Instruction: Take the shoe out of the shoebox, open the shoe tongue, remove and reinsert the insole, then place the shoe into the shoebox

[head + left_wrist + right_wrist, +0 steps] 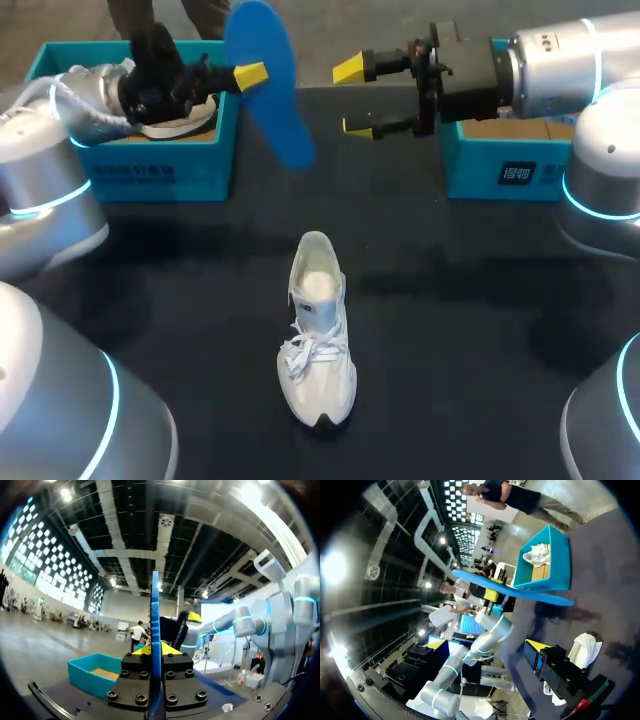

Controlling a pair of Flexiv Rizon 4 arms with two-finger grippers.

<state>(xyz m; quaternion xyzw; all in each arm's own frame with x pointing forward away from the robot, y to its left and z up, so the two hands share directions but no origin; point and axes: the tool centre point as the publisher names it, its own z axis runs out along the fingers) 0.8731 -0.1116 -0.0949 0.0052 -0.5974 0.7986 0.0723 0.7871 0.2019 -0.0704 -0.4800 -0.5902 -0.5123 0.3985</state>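
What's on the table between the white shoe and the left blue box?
Nothing. The head view shows only bare black table between the shoe and that shoebox.

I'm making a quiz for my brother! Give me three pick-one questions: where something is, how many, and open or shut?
1. Where is the blue insole? A in the left gripper B inside the shoe C in the right gripper
2. How many teal shoeboxes? A one B two C three
3. The right gripper is: A open B holding the insole C holding the shoe
Answers: 1 A, clamped there, clear of the shoe; 2 B, one at each side; 3 A, spread wide, nothing in it.
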